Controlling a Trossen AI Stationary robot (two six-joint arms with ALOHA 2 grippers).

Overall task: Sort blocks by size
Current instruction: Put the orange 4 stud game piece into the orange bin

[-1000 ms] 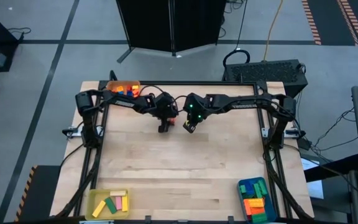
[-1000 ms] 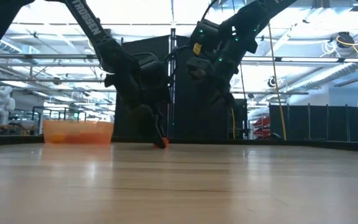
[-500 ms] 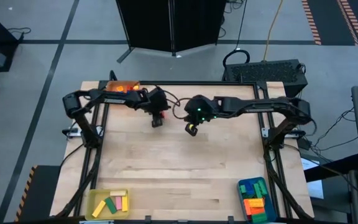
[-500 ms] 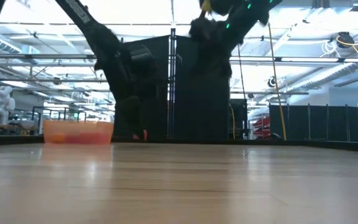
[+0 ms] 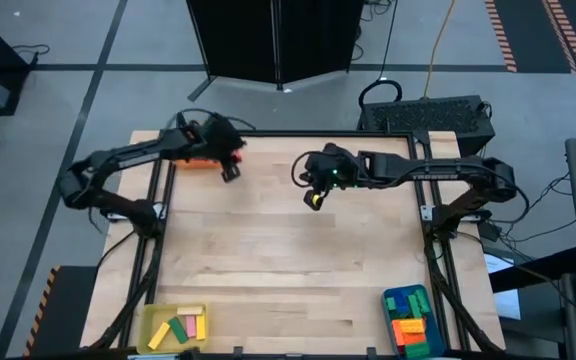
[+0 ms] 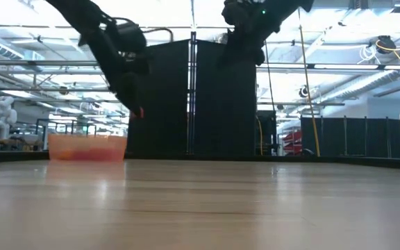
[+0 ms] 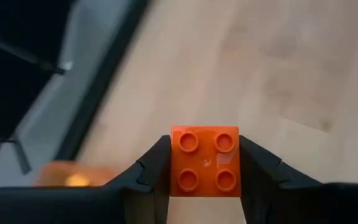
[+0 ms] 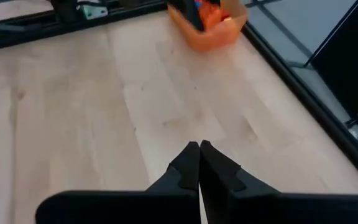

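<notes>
orange block, dark pincer

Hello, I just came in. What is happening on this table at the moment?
The robot is sorting toy bricks by size. The left gripper, raised near the orange square tray at the table's far left corner, has its jaws shut on a small orange four-stud plastic brick. The right gripper hangs empty, jaws shut, over the far middle of the wooden table. The yellow tray and the blue tray at the near corners already hold bricks.
</notes>
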